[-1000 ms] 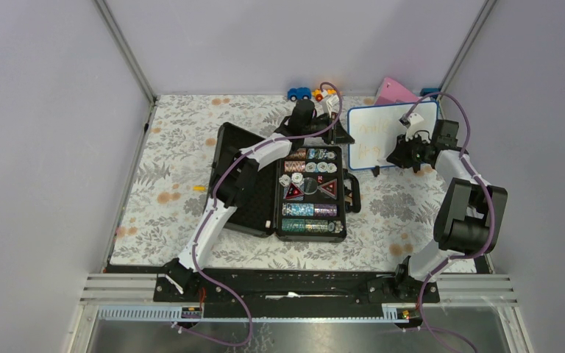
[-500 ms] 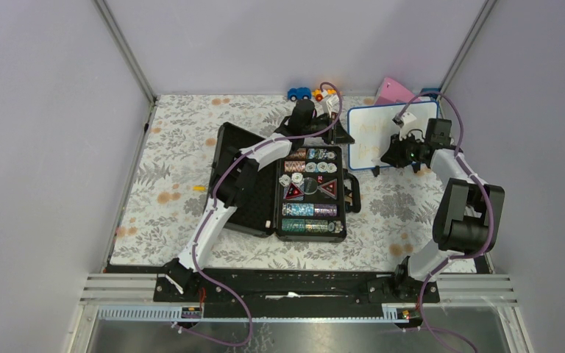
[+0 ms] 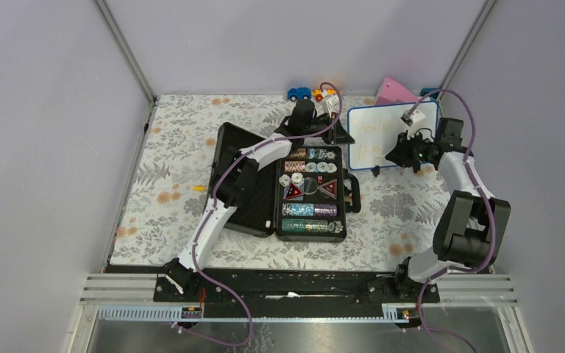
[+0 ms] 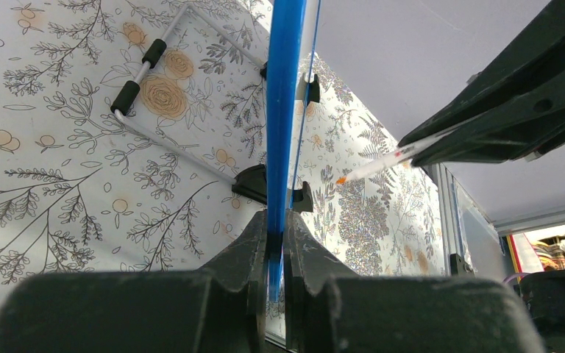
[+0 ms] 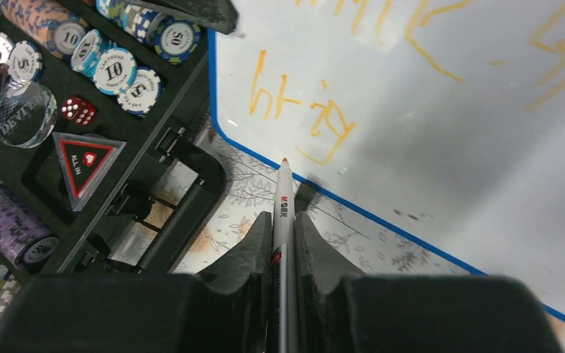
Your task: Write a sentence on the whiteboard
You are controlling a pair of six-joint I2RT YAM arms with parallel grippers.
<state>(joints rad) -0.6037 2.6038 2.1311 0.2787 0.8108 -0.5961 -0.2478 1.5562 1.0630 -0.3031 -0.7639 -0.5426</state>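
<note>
Whiteboard (image 3: 371, 143) is stood upright on its feet at the far right of the table (image 3: 176, 162), just right of the open chip case (image 3: 309, 193), with the pink wedge (image 3: 391, 90) behind it. Its face is turned toward the right arm, judged so that it can be reached for writing.

Left gripper (image 4: 271, 234): fingers are pressed together on the board's blue side frame, seen edge-on. This is judged to be a bracing grip, so the light board is not pushed over or slid by pen pressure.

Right gripper (image 5: 283, 220): fingers are pinched on the marker (image 5: 282, 193). The marker is held in line with the fingers, orange tip forward, likely so the tip can be aimed at the board and watched by the wrist camera.

Sentence (image 5: 298, 110): pale orange strokes are laid in two rows on the board's left half, with the upper row cut off in the right wrist view. The tip is placed just below the last lower-row character, near the bottom frame. A small gap between tip and board face is shown from the left wrist, so the pen is judged lifted between strokes. Writing is judged only partly done.
</note>
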